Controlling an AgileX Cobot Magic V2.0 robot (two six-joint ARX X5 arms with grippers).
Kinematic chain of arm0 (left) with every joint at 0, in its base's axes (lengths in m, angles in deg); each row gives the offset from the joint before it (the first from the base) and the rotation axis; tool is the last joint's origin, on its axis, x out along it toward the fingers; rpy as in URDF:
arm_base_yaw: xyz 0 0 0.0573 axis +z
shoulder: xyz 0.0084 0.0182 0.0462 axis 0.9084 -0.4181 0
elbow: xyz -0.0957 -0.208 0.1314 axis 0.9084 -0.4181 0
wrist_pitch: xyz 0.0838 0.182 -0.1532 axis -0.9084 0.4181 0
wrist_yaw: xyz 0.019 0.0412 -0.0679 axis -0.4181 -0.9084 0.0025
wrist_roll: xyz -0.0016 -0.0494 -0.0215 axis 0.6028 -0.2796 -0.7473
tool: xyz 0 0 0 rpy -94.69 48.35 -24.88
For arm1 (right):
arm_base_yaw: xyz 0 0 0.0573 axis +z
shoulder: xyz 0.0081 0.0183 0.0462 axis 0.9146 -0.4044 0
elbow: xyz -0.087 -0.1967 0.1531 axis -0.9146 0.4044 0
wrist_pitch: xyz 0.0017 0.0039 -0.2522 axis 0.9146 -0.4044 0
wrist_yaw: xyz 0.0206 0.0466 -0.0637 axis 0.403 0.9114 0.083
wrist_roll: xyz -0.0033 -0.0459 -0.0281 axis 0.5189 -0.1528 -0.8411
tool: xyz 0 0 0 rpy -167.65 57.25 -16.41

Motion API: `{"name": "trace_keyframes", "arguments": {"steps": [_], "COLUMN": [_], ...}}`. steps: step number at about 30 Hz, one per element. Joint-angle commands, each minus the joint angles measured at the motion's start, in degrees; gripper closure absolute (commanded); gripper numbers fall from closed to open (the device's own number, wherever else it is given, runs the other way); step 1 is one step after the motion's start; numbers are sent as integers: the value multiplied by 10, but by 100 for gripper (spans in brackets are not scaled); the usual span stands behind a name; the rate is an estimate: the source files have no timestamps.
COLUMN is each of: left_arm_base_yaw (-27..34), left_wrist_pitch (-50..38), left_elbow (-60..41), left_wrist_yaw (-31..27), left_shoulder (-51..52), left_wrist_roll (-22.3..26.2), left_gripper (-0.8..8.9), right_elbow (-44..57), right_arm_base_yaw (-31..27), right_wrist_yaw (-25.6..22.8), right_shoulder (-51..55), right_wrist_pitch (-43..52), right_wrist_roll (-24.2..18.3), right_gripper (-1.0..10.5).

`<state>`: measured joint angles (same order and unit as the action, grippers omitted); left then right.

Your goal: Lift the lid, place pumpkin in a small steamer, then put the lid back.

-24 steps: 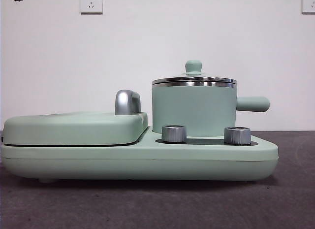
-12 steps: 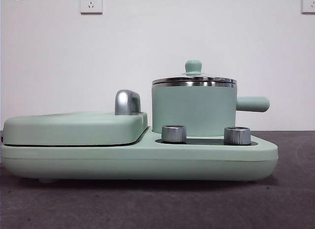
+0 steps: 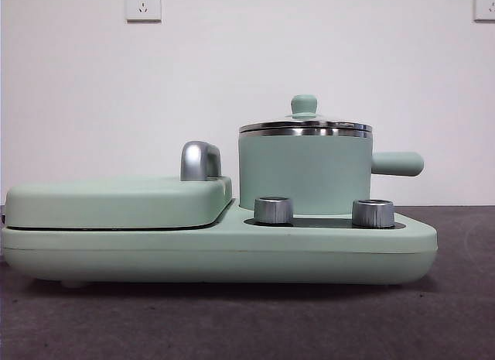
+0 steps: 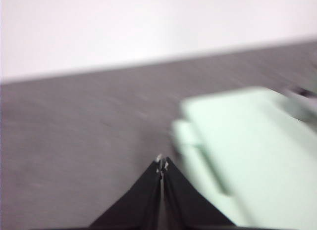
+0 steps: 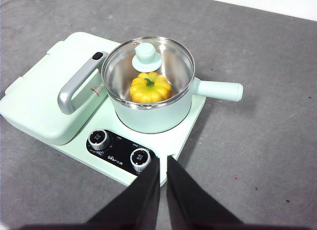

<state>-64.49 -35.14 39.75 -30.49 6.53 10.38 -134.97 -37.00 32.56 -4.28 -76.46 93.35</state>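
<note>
Your left gripper, pressed together, has just slipped out of the front view; right gripper hangs nearly closed. Pumpkin sits inside the small steamer, lid on — looks finished.

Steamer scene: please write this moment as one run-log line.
pumpkin: inside small steamer | lid: on steamer | left gripper: shut, apart from appliance | right gripper: shut, above table, holding nothing

From my front camera the mint-green cylindrical pot hides its contents; my left wrist picture is motion-blurred, smearing the pale green appliance at three o'clock.
</note>
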Motion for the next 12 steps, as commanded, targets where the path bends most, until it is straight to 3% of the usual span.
{"name": "trace_keyframes", "arguments": {"steps": [1,6,8,12], "left_arm_base_yaw": [17,31,36,42], "left_wrist_pitch": [-74,-96,-46,15], "left_elbow": [-76,-171,-177,-177], "left_wrist_yaw": [-19,-31,-38,-39], "left_shoulder": [37,117,150,202], "left_wrist_roll": [4,-57,-78,-74], "left_gripper": [807,807,807,807], "right_elbow": [-6,-6,-6,-6], "right_arm_base_yaw": [3,3,3,3], "right_wrist_yaw": [-2,-2,-2,-2], "right_shoulder": [-2,-2,-2,-2], "right_wrist_pitch": [6,6,6,6], "right_wrist_roll": [-4,-4,-4,-4], "right_gripper": [926,926,926,926]}}
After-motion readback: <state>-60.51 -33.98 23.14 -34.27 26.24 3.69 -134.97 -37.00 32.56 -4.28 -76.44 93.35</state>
